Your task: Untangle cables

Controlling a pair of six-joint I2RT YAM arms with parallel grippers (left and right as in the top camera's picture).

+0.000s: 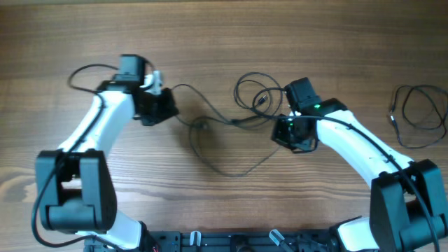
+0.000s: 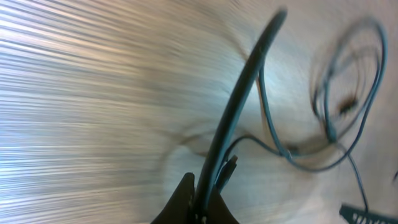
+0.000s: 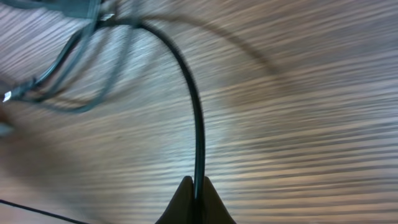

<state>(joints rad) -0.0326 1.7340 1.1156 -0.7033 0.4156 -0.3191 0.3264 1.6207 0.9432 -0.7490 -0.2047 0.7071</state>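
Note:
Thin black cables [image 1: 231,120] lie tangled in the middle of the wooden table, with small loops [image 1: 253,91] at the back and a wide loop [image 1: 234,171] toward the front. My left gripper [image 1: 159,105] is shut on one cable strand at the left end. In the left wrist view, the strand [image 2: 242,93] rises from between the closed fingers [image 2: 202,202]. My right gripper [image 1: 290,131] is shut on a strand at the right end of the tangle. In the right wrist view, that strand [image 3: 196,118] curves up from the closed fingers [image 3: 197,190] to the loops [image 3: 68,50].
A separate coiled black cable [image 1: 420,115] lies near the table's right edge. The thicker wire of the left arm [image 1: 84,70] arcs out at the far left. The arm bases stand at the front edge [image 1: 231,241].

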